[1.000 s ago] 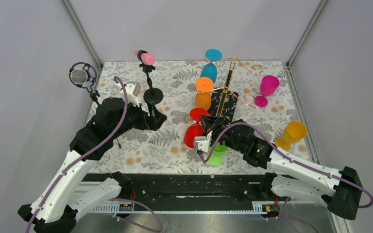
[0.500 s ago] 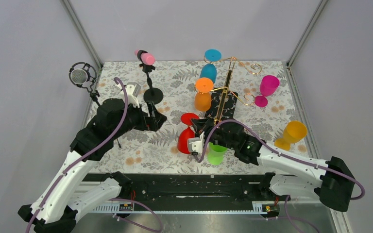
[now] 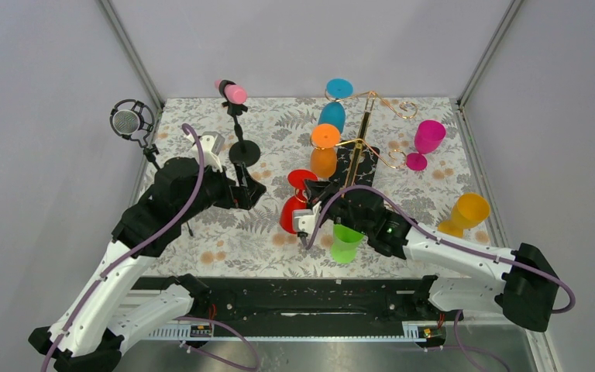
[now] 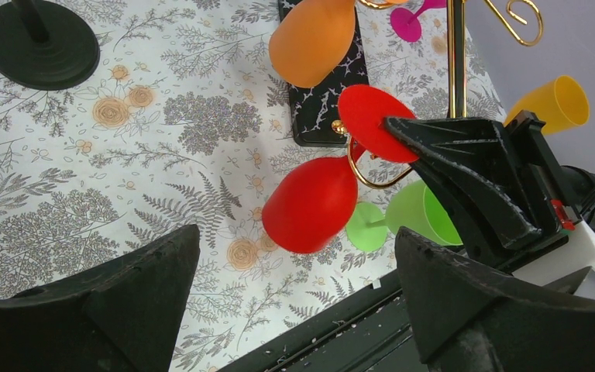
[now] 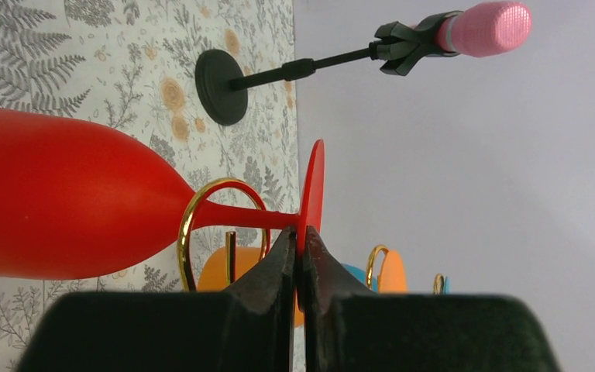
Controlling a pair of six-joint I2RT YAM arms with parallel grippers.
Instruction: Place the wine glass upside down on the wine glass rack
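The red wine glass (image 3: 288, 215) hangs tilted, bowl down and to the left. My right gripper (image 3: 311, 190) is shut on its round foot (image 5: 311, 186). In the right wrist view the stem passes through a gold loop (image 5: 187, 226) of the wine glass rack (image 3: 365, 124), whose black speckled base (image 3: 359, 172) stands mid-table. The left wrist view shows the red bowl (image 4: 311, 203), its foot (image 4: 369, 118) and the loop (image 4: 366, 178). My left gripper (image 4: 298, 306) is open and empty, left of the red glass (image 3: 251, 194).
An orange glass (image 3: 324, 152) and a blue glass (image 3: 332, 108) hang upside down on the rack. A green glass (image 3: 346, 242) sits under my right arm. A magenta glass (image 3: 426, 141) and a yellow glass (image 3: 465, 214) are at the right. Two microphone stands (image 3: 243, 151) (image 3: 129, 122) are at the left.
My right gripper has moved left and slightly away with the red glass, and the bowl has swung left. The left arm has not moved.
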